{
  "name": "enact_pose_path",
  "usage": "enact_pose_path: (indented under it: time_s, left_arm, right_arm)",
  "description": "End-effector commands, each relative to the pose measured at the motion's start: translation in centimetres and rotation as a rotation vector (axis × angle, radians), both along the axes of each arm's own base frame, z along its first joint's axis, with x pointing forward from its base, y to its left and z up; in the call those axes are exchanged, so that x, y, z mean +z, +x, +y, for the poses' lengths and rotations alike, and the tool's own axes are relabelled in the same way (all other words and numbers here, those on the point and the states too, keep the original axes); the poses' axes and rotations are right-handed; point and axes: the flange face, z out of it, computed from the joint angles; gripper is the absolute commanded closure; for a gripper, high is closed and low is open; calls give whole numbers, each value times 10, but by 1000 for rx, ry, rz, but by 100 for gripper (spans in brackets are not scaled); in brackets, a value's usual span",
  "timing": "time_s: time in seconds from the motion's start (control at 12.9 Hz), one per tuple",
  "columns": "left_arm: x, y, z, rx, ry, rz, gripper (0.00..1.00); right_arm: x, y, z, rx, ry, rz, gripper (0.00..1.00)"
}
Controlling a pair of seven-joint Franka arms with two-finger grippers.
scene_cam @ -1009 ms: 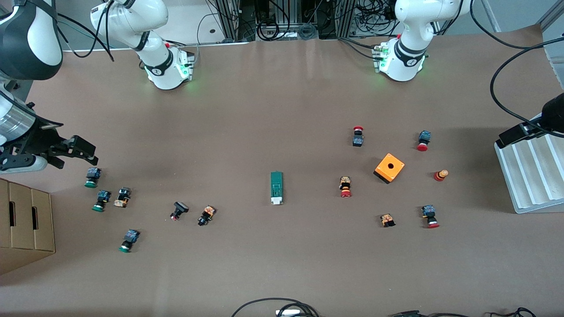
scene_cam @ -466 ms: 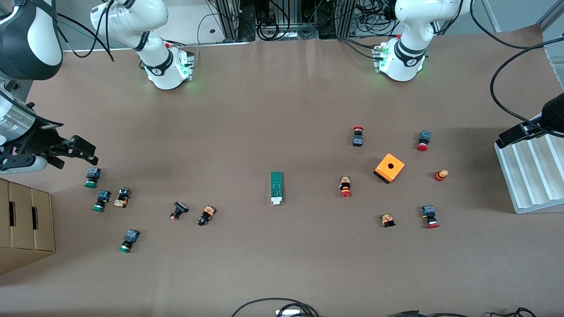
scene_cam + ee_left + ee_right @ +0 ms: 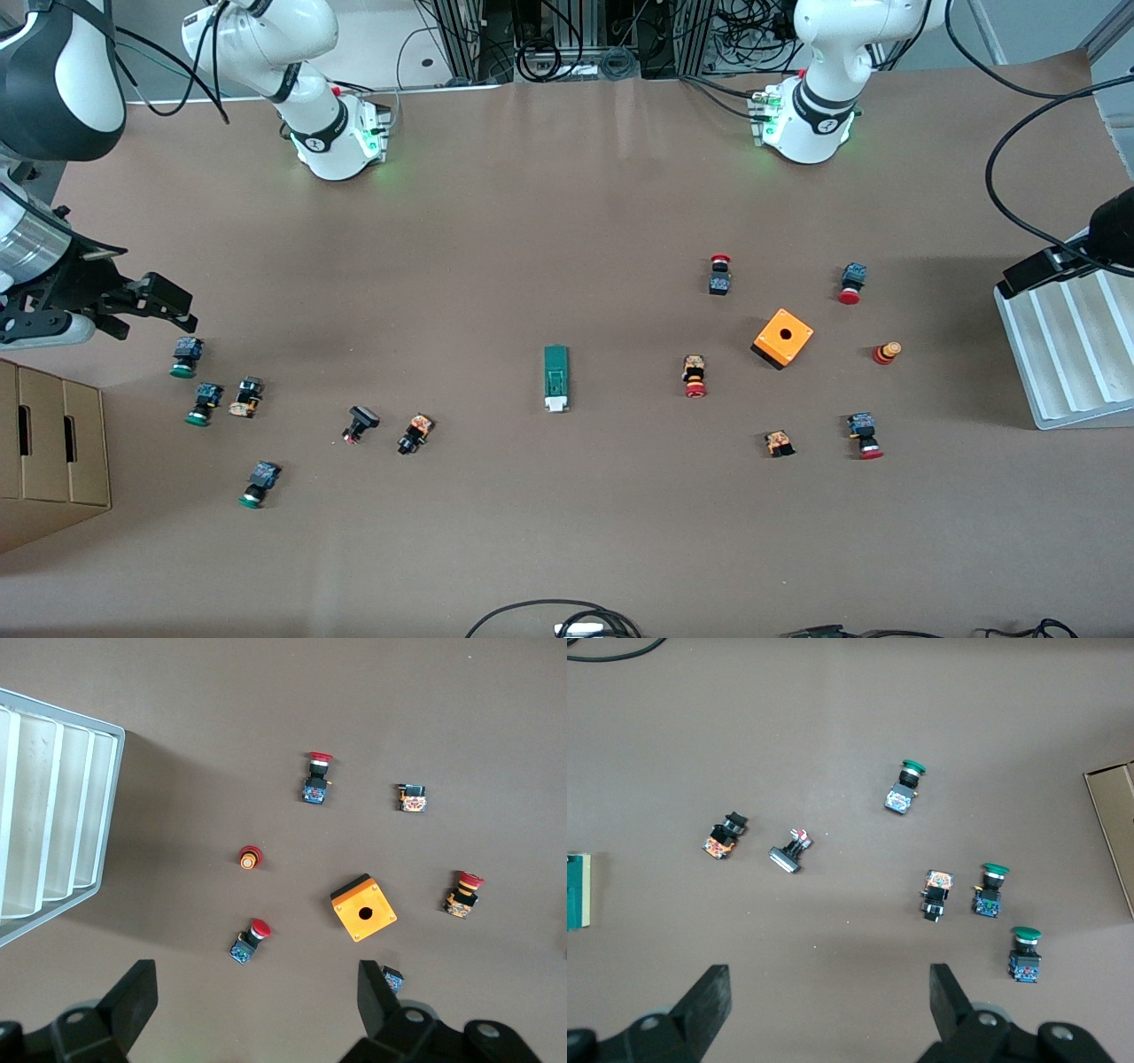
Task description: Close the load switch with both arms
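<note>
The right pincer [image 3: 146, 306] hangs at the left edge of the front view, with its two black fingers [image 3: 709, 997] spread wide and nothing between them; it is over the bare surface [image 3: 496, 257] just beside a green-capped push button [image 3: 185, 356]. The left pincer [image 3: 257, 1014] is open and empty too; in the front view only a dark part of it shows at the right edge, above the white ribbed tray [image 3: 1067, 350]. Both pincers stand apart from the work, one over each end of the surface, so I judge that the arms are waiting at their start places and no reach has begun. The load switch [image 3: 555, 378] lies flat in the middle of the front view, a narrow green block with its white tab at the lower end, free on all sides; this central place suits a job for two arms, because each can come from its own end. Green-capped buttons lie in the left part of that view, red-capped buttons [image 3: 850, 283] in the right part around the orange box [image 3: 783, 338] with a hole. A cardboard box [image 3: 49, 443] sits at the lower left. No brand, label or writing can be read on any part; only a small mark shows on each arm's base band, too small to tell.
</note>
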Motion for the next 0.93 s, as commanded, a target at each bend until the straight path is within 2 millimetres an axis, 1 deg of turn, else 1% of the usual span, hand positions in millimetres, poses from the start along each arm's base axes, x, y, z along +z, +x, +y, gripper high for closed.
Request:
enact_pose_path:
  time_s: [0.0,0.54,0.62,0.7,0.85]
  left_arm:
    - [6,-1,2,-6,2,-8,0]
    - [8,-1,1,-17,1,-13,0]
    - [8,-1,1,-43,-1,-13,0]
    - [8,-1,2,-107,-3,-12,0]
    - [8,-1,2,-133,-3,-12,0]
  right_arm:
    - [3,5,-3,2,-23,-12,0]
    - [3,5,-2,2,-22,-12,0]
    - [3,5,-2,2,-22,-12,0]
    - [3,5,-2,2,-22,-12,0]
    - [3,5,-2,2,-22,-12,0]
